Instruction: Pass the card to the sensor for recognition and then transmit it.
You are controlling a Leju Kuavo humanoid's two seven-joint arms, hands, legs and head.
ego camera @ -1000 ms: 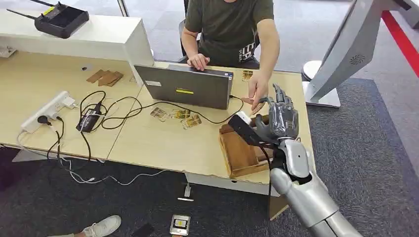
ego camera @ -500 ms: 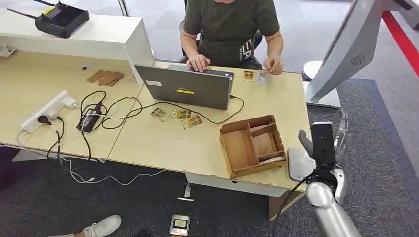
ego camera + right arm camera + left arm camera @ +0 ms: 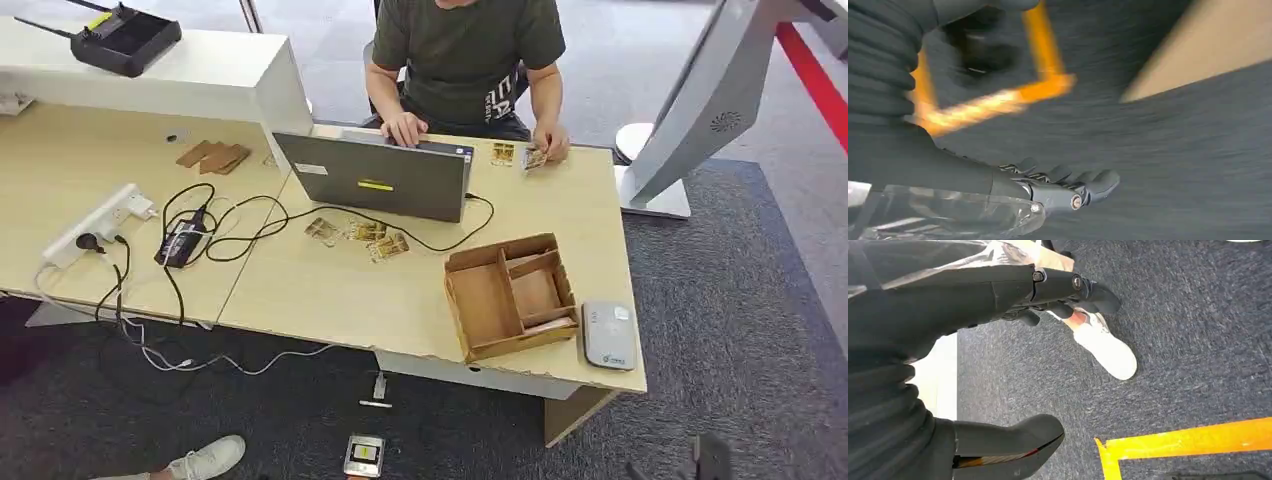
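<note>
The grey card sensor (image 3: 609, 335) lies flat at the table's near right corner, beside a wooden tray (image 3: 468, 302). Across the table a seated person holds a card (image 3: 535, 158) at the far edge, next to another card (image 3: 501, 152). Several more cards (image 3: 363, 236) lie in front of the laptop. My right hand (image 3: 1063, 187) hangs low over the dark carpet, fingers stretched out and holding nothing; that view is blurred by motion. My left hand (image 3: 1068, 290) hangs over the carpet too, fingers straight, thumb apart, holding nothing.
A laptop (image 3: 375, 180) stands mid-table with cables (image 3: 215, 225) and a power strip (image 3: 95, 225) to its left. A white kiosk stand (image 3: 690, 110) rises off the table's right end. A person's white shoe (image 3: 1105, 350) and yellow floor tape (image 3: 1188, 440) are near my left hand.
My right arm has dropped from above the tray to below the table edge. The person's hand, which met my hand, has drawn back to the far edge with a card.
</note>
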